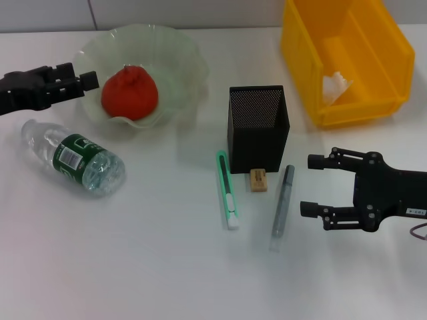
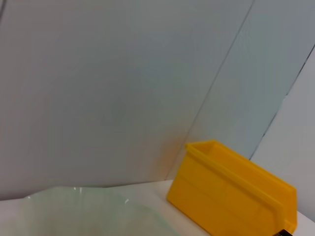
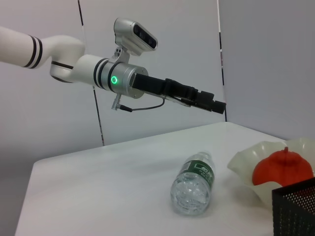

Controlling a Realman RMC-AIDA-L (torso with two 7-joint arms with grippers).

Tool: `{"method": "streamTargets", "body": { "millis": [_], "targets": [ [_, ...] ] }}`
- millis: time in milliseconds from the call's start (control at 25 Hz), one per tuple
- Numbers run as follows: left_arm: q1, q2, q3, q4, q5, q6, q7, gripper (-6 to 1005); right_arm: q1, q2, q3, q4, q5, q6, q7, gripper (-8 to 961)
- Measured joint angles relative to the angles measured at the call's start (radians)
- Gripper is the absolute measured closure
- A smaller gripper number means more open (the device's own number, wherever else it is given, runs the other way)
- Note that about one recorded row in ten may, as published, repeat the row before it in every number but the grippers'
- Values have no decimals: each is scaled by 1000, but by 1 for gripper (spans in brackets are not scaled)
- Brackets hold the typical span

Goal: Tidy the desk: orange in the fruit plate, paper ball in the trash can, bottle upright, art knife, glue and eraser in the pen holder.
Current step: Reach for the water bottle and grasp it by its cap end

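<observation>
The orange (image 1: 129,93) sits in the fruit plate (image 1: 175,59) at the back left. My left gripper (image 1: 90,80) hovers at the plate's left rim, apart from the orange; the right wrist view also shows it (image 3: 216,104) in the air. The bottle (image 1: 73,159) lies on its side near the left edge. The paper ball (image 1: 335,87) lies in the trash can (image 1: 373,40). The art knife (image 1: 227,190), eraser (image 1: 258,180) and glue (image 1: 282,200) lie on the desk (image 1: 153,267) in front of the pen holder (image 1: 258,127). My right gripper (image 1: 310,185) is open and empty, right of the glue.
The left wrist view shows the trash can (image 2: 231,196) and the plate's rim (image 2: 83,211) below a grey wall. The right wrist view shows the bottle (image 3: 193,184), the orange (image 3: 283,167) and a corner of the pen holder (image 3: 295,209).
</observation>
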Motion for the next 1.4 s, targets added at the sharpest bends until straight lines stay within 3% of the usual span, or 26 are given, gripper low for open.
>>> {"method": "streamTargets", "body": {
  "millis": [480,640,880,1160,1400],
  "targets": [
    [-4,-7,14,0,12,19,-39,225,6,-2,-2,9,-5,12,0,119],
    [-20,5,13,44,68,84,-51,225,6,-5,-5,8,-5,16,-2,119],
    [-134,46,11,102,236,231,19,226,0,-7,-3,9,-6,34,-2,118],
    [-209,74,12,159,317,266,38,226,-2,-2,-2,10,-4,36,-7,118],
    [-305,79,13,173,434,350,171,227,4,0,1,45,5,65,-28,119]
  ]
}}
